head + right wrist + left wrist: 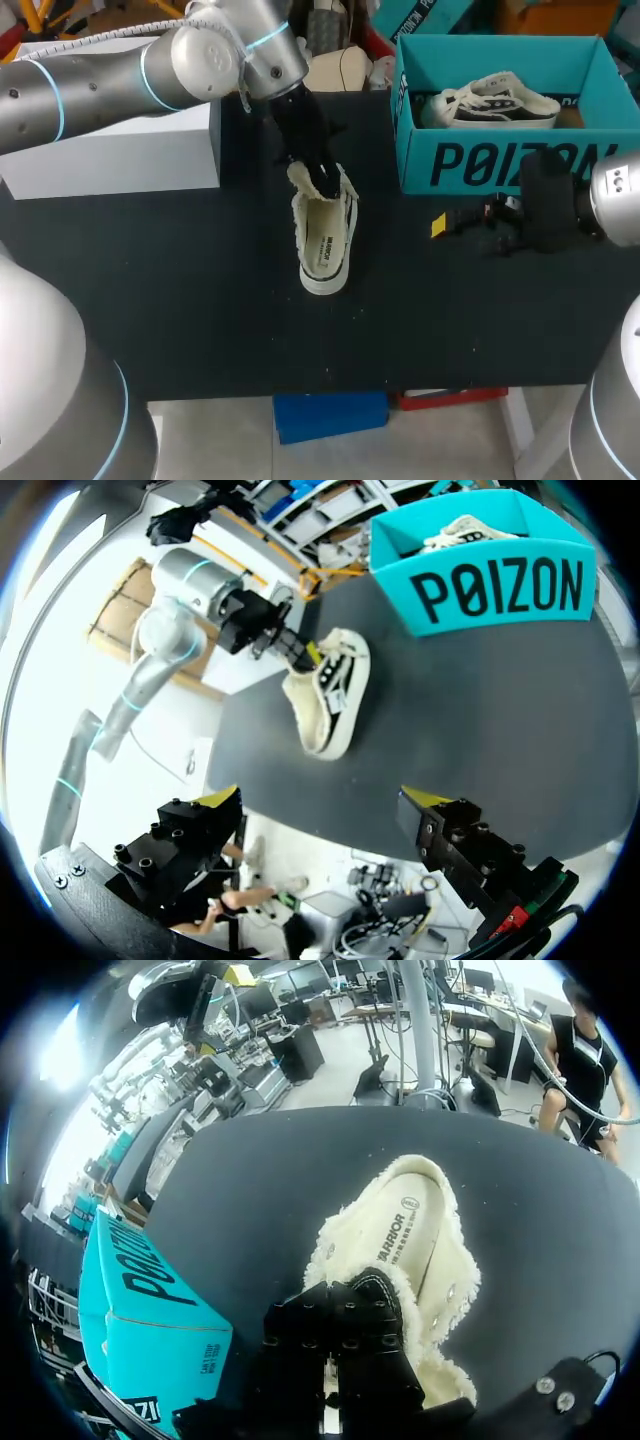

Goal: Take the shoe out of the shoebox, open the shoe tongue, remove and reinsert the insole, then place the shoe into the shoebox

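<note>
The shoe [325,245] lies on the bench [200,300] with its opening directly under the left gripper [318,178]; I cannot tell whether it grips. The right gripper [322,798] hangs wide open and empty, with the shoebox [500,165] ahead of it.

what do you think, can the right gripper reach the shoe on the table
Probably yes: bare table lies between the open right gripper and the shoe, and the left gripper occupies only its far end.
</note>
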`<state>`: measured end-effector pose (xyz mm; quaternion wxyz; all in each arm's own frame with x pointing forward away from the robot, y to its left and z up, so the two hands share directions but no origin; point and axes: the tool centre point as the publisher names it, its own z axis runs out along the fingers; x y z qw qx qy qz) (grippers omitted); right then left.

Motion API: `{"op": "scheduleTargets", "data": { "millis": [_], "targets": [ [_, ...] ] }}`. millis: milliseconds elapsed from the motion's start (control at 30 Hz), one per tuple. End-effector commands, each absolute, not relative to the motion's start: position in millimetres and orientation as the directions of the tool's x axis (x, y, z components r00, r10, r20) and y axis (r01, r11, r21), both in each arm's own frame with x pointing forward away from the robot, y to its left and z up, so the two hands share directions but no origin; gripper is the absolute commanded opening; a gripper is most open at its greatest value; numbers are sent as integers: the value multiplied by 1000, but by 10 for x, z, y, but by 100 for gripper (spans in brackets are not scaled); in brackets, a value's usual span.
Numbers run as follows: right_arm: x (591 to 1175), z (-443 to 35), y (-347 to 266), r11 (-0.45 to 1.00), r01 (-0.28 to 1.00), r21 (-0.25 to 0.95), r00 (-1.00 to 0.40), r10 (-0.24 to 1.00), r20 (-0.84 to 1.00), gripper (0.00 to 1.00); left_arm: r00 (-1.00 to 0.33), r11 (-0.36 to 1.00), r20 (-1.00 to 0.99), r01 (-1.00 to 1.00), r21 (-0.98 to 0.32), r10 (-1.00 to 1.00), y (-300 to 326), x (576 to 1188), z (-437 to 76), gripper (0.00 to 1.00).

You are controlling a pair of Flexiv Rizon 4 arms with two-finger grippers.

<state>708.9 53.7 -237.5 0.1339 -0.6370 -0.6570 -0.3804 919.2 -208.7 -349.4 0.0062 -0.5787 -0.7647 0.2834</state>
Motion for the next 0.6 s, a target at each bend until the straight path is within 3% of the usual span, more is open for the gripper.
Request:
{"op": "scheduleTargets", "data": {
  "millis": [33, 300, 600],
  "targets": [
    [7088, -2374, 542, -101, 939, 329, -152, 736, 659, 100, -330, 180, -322, 891, -418, 888, -2159, 9139, -3560, 0],
    [7088, -2374, 542, -101, 939, 329, -152, 736, 659, 100, -328, 176, -378, 907, -383, 866, -2190, 9220, -3395, 0],
    [7088, -2374, 542, -101, 939, 329, -152, 736, 659, 100, -299, 224, -455, 951, -212, 839, -1916, 9554, -2894, 0]
  ]
}}
